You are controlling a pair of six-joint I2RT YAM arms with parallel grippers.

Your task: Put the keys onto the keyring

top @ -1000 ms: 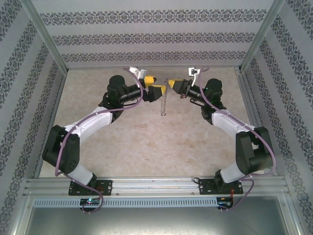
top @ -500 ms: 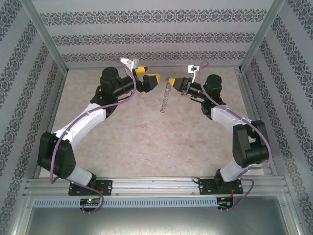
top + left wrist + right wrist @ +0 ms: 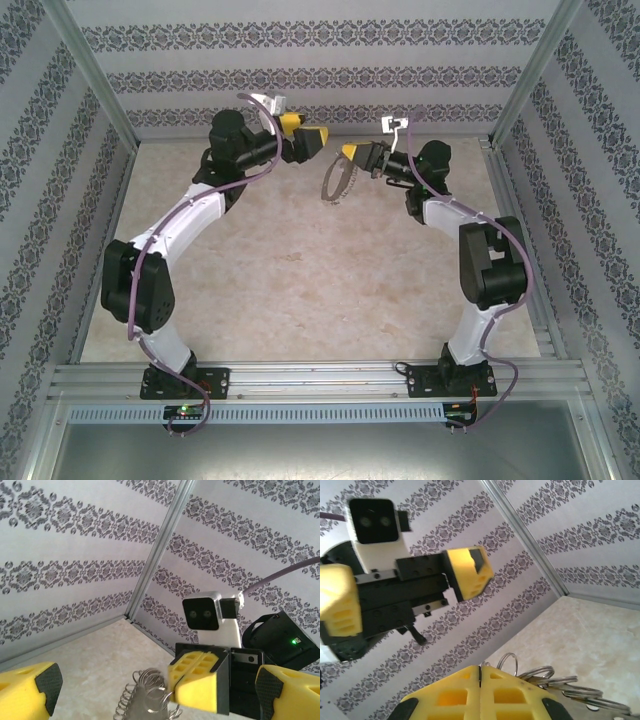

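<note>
Grey-patterned walls box in a pale, marbled table. From above, both arms reach toward the far end. The right gripper has its jaws clamped on the keyring, which hangs above the table. I'd guess it is being offered to the left gripper, whose jaws stand wide apart just beside it. The left wrist view looks between its own spread fingers at the wire coils. In the right wrist view the yellow pads press together over the rings; whether the key hangs among them I cannot tell.
</note>
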